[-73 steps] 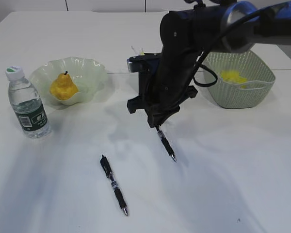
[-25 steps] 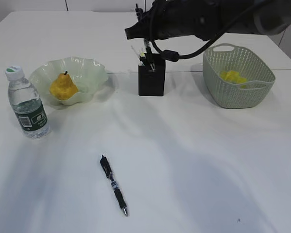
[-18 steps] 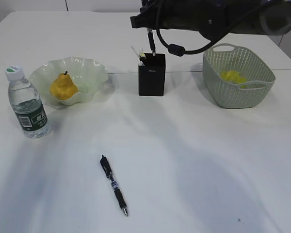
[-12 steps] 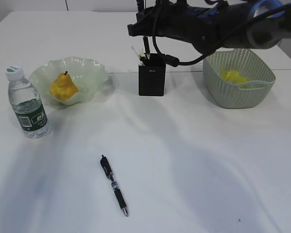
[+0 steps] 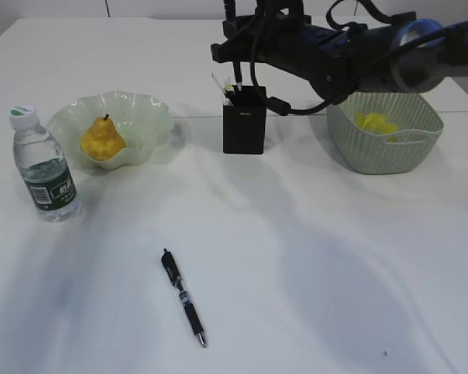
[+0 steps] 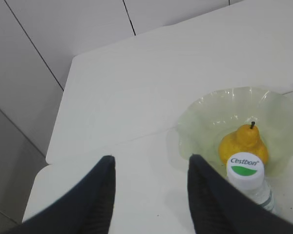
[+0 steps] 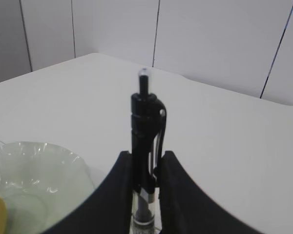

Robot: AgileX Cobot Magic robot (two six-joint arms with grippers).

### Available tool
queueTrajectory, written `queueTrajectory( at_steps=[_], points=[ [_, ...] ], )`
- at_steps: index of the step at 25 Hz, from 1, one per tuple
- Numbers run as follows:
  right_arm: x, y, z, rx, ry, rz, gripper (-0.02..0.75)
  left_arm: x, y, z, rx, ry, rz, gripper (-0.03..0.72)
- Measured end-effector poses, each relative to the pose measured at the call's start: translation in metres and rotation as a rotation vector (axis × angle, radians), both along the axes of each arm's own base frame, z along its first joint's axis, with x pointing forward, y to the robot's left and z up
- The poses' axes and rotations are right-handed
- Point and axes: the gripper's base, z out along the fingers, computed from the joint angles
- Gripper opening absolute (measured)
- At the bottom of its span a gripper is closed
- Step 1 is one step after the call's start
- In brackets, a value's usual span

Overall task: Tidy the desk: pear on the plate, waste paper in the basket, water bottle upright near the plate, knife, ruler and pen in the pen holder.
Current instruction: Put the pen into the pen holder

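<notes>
Desk point(image 5: 312, 257) is mostly bare. Basket point(image 5: 405, 148) sits back right w/ yellow waste paper point(image 5: 374, 122) in it. Plate point(image 5: 144, 117) back left holds the pear point(image 5: 101, 140), water bottle point(image 5: 43, 167) upright just beside it. Right gripper point(image 7: 145, 165) is clamped on a pen point(image 7: 145, 126), upright over the pen holder point(image 5: 244, 128). Left gripper point(image 6: 150, 168) has its jaws apart, nothing in them, short of the bottle. 2nd pen point(image 5: 183, 298) lies near the front.

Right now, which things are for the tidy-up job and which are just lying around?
For the job: pear, plate, water bottle, basket, waste paper, pen holder, held pen, right gripper, pen on the desk.
Just lying around: nothing that I can see.
</notes>
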Motion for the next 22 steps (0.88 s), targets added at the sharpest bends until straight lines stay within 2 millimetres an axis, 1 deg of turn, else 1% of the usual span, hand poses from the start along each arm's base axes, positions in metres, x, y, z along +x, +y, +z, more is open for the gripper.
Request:
queueTrajectory(
  at_steps=[5,8,10,15,22],
  points=[
    [0.005,-0.011,0.002,0.013,-0.031,-0.016,0.095,0.001,0.000,-0.001,0.000,0.004,0.000,0.341],
    [0.006,-0.013,0.004,0.019,-0.052,-0.017,0.095,0.001,0.000,-0.001,0.000,0.006,0.000,0.341],
    [0.007,-0.013,0.002,0.025,-0.067,-0.013,0.095,0.001,0.000,-0.001,0.000,0.006,0.000,0.341],
    [0.010,-0.012,-0.013,0.016,-0.056,-0.008,0.095,0.001,0.000,-0.001,0.000,0.006,0.000,0.341],
    [0.015,-0.012,-0.017,-0.018,-0.101,-0.001,0.095,0.001,0.000,-0.001,0.002,0.006,-0.001,0.341]
  ],
)
